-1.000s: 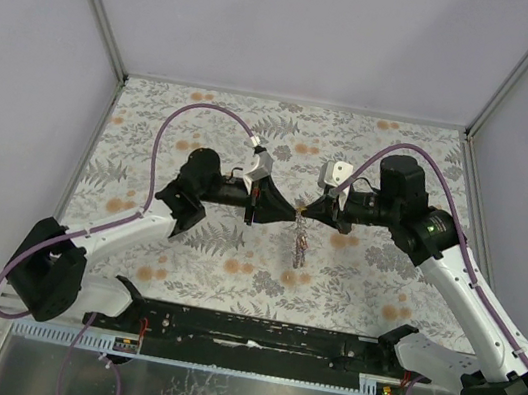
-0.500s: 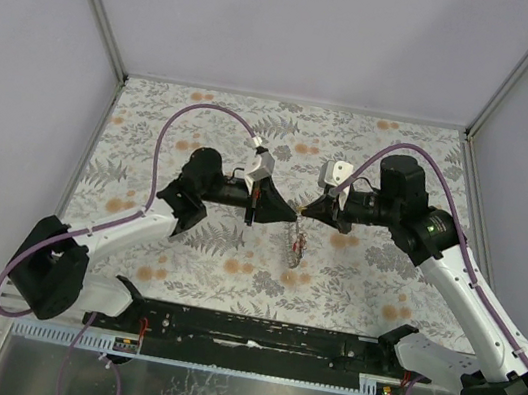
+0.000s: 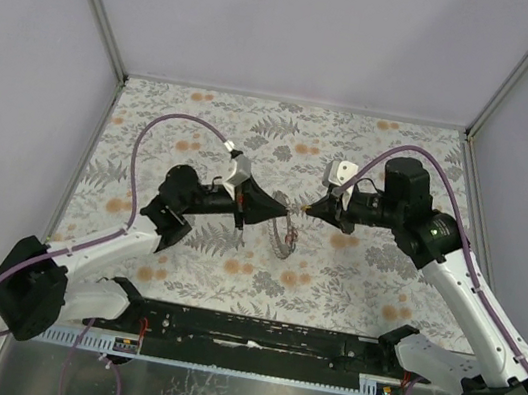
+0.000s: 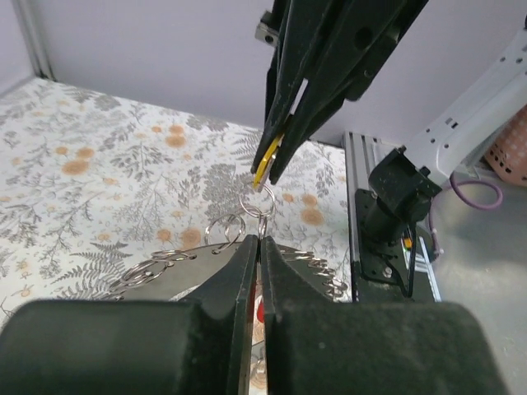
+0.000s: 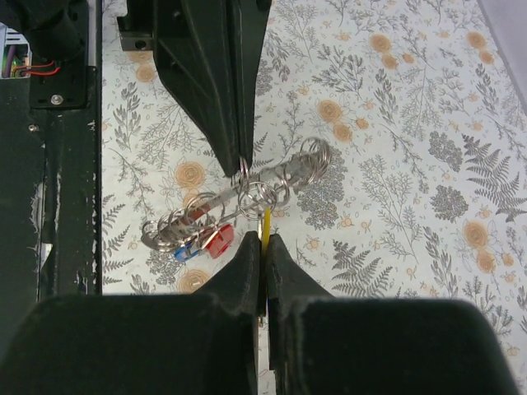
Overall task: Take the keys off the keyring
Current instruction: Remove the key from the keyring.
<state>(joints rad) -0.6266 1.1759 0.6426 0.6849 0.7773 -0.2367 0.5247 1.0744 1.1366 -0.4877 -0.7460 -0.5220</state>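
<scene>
Right wrist alone catches red and blue keys point(image 5: 204, 245) hanging off the keyring point(image 5: 210, 202). Left pincer point(image 5: 240, 169) clamped tight on its rim, right pincer point(image 5: 262, 239) pinching the yellow key point(image 5: 266, 222), above the desk point(image 5: 395, 164).

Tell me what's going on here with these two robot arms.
The two arms meet above the floral table, working a keyring between them. The left gripper is shut on the keyring's edge, holding it off the table. The right gripper is shut on the yellow key, which joins the keyring through a small ring. A red key and a blue key hang there too; none looks removed yet.
</scene>
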